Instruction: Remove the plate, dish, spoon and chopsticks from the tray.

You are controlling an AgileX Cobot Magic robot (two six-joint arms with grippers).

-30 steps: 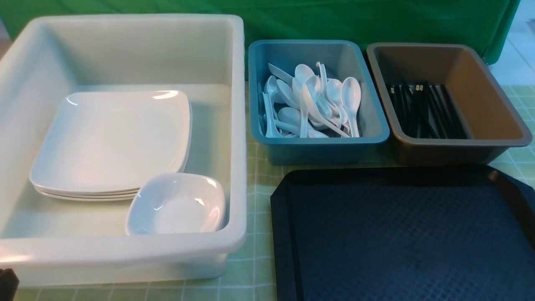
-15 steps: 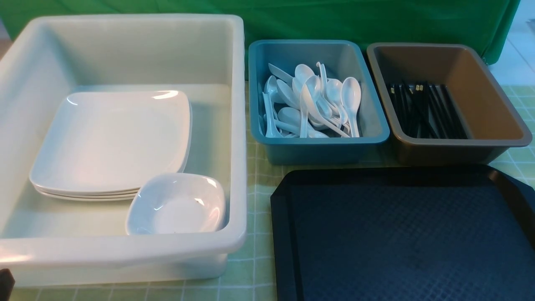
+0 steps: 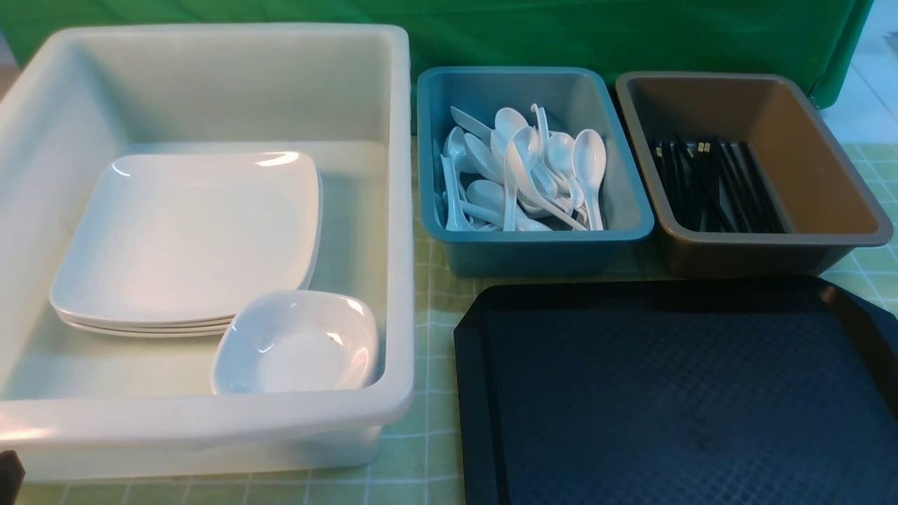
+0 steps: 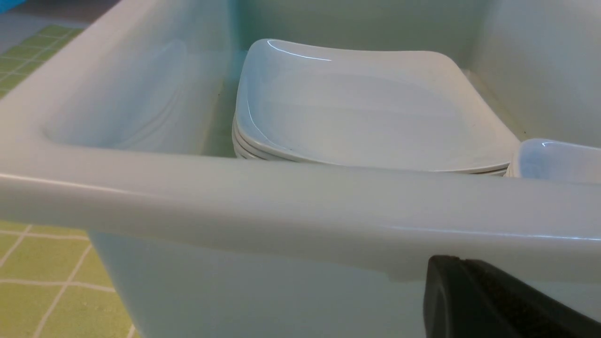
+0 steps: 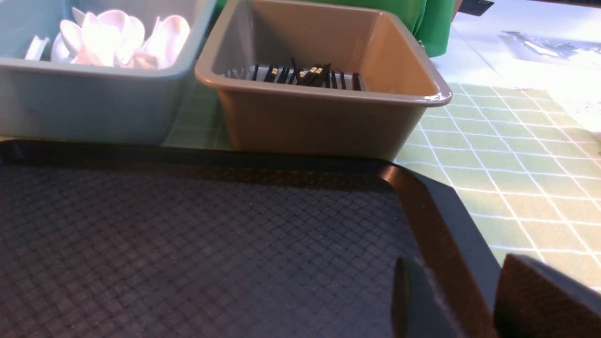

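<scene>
The black tray lies at the front right with nothing on it. White plates are stacked in the big white tub, and a small white dish sits beside the stack. Several white spoons fill the blue bin. Black chopsticks lie in the brown bin. My left gripper is shut, low against the tub's near outer wall, with only a dark sliver in the front view. My right gripper is open, its fingers hovering above the tray's right rim.
A green checked cloth covers the table, and a green curtain hangs behind the bins. The three containers stand in a row at the back, close together. The tub's tall front wall rises right in front of the left gripper.
The left gripper's dark tip has slipped a little further out of the front view's bottom-left corner. Nothing else has moved.
</scene>
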